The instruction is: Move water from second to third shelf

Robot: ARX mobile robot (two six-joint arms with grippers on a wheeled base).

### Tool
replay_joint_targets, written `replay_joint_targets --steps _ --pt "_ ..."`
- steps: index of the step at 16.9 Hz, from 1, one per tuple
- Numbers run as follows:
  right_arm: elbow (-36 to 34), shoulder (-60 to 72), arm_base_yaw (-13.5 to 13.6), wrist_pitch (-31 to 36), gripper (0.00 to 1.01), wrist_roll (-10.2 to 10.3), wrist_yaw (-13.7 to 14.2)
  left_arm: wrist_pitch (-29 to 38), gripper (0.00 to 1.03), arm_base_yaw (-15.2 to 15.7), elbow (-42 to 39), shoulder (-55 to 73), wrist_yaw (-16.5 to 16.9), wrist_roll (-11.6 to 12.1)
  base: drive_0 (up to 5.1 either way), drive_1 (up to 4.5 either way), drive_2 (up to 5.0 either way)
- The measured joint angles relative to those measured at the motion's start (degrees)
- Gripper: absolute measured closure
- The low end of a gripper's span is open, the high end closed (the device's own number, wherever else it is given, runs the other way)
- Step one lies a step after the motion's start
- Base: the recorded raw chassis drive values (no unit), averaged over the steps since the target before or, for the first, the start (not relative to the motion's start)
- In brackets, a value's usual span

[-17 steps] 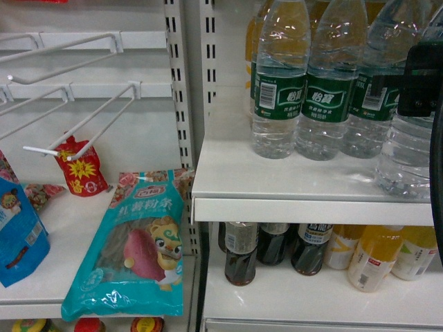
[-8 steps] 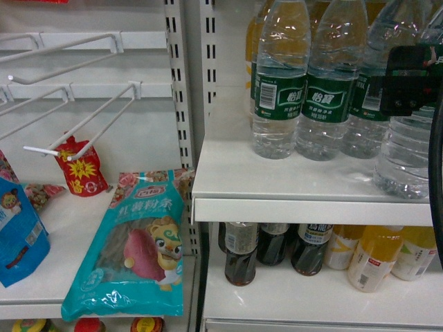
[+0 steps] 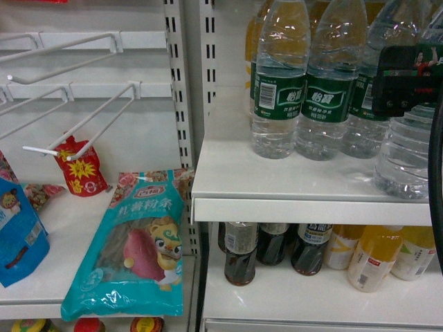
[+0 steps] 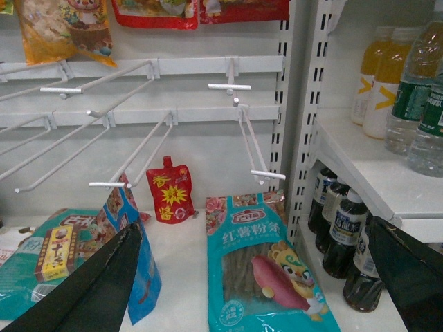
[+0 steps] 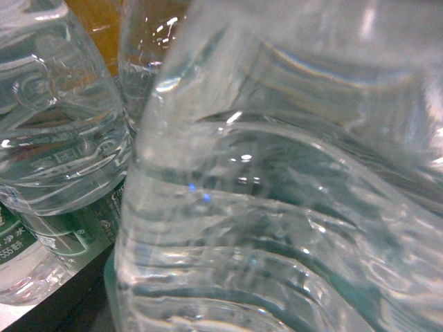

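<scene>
Right gripper (image 3: 408,79) grasps the clear ribbed green-labelled water bottle (image 3: 408,155) on the white shelf (image 3: 228,176); left gripper (image 4: 256,290) jaws released.

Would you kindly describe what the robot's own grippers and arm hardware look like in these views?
The right gripper appears as a blocky matt-black housing with squared edges, and a thick black cable or arm edge curves down the frame's right border. In the left wrist view, the left gripper shows two broad, plain black jaws tapering outward. No markings are visible on either.
</scene>
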Motion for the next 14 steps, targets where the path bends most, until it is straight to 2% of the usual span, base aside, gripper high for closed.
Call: replay_joint_targets --steps 5,11,14 --pt "-0.5 -6.2 0.1 -3.4 0.03 -0.1 -0.8 0.0 0.05 0.0 0.0 0.0 0.0 0.0 0.0 0.00 0.0" --pt "-2.7 -11.4 0.5 -7.1 0.03 -1.5 -0.9 0.0 0.05 0.0 0.0 0.0 0.0 0.0 0.0 0.00 0.0" --pt "-4.3 -15.5 0.9 -10.2 0.03 -1.5 -2.3 0.0 0.05 0.0 0.0 0.0 0.0 0.0 0.0 0.00 0.0"
